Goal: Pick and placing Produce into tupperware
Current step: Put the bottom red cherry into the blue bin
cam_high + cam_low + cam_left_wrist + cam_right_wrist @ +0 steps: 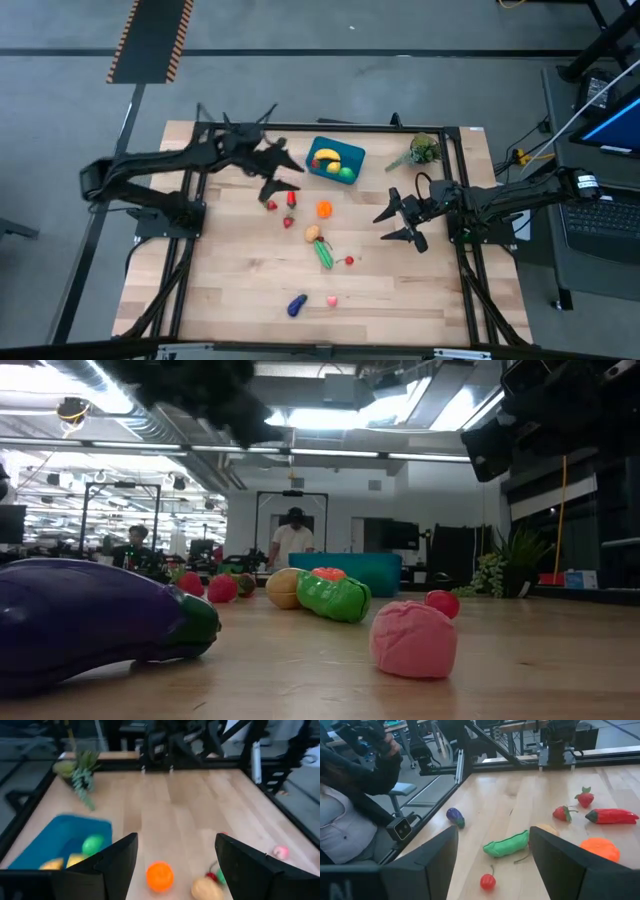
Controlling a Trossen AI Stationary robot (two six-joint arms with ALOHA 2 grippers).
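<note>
Left gripper (283, 172): jaws apart and empty; I was moving it high over the table by the tub and the red pepper (291, 199).
Right gripper (397, 222): jaws apart, empty, parked at 3 o'clock.
Tub (335, 160): at 12 o'clock, some fruit inside.
Loose produce: orange (324, 209) and pea pod (324, 254) mid-table, eggplant (296, 305) toward 6.

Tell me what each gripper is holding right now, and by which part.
Nothing is held. The left gripper is moving, open, beside the tub, over the table; the right gripper is open too, empty, right of the loose produce.
</note>
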